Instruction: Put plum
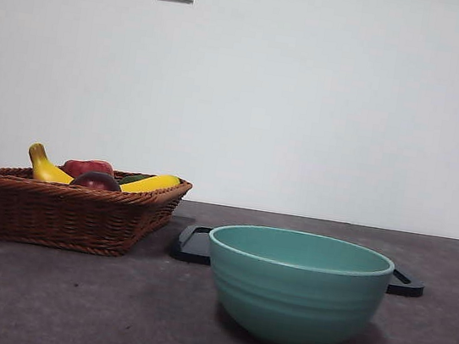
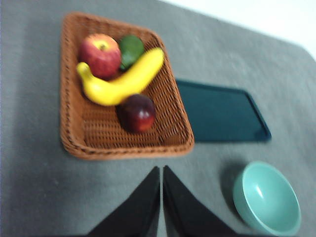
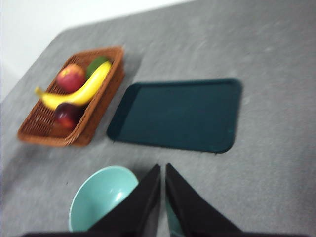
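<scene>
Looking down over the grey surface (image 2: 39, 197) with both hands hanging high; nothing is being gripped. The left hand (image 2: 161, 170) is showing its jaws pressed together and empty, well above the near edge of the wicker basket (image 2: 74, 143). The right hand (image 3: 163, 168) is likewise closed and empty, above the teal bowl (image 3: 96, 197).

The plum (image 2: 138, 112) is lying in the basket's near right part, touching the banana (image 2: 123, 81); a red apple (image 2: 98, 54) and a green fruit (image 2: 131, 49) are sitting farther back. A dark tray (image 2: 222, 113) is lying to the basket's right.

I am judging the plum as firm, light and slick-skinned, likely to roll. I am planning to open wide and pinch across its widest middle from above, jaws clearing the banana.
</scene>
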Robot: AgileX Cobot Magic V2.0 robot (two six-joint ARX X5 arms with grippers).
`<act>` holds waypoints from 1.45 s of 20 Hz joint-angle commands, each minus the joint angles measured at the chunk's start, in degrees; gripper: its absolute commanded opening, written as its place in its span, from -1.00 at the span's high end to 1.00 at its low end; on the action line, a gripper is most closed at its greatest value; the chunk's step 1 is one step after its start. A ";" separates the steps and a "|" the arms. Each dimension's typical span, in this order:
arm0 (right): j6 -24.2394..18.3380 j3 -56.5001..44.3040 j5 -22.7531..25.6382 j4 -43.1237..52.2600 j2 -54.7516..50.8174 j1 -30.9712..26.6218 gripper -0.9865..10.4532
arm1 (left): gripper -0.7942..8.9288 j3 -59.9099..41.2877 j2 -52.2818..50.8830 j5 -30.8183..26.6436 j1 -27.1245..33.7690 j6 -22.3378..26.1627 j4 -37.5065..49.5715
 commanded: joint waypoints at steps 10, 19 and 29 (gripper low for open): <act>-13.97 18.49 0.22 -18.08 18.84 11.61 0.82 | 0.82 16.59 14.73 1.88 -8.00 12.63 -17.09; -14.19 18.78 0.26 -18.25 19.91 15.10 0.81 | 0.67 16.96 15.39 1.86 -9.66 13.05 -17.38; -13.92 18.78 0.26 -18.23 19.91 15.10 0.12 | -0.15 16.96 15.54 1.86 -9.66 12.35 -17.22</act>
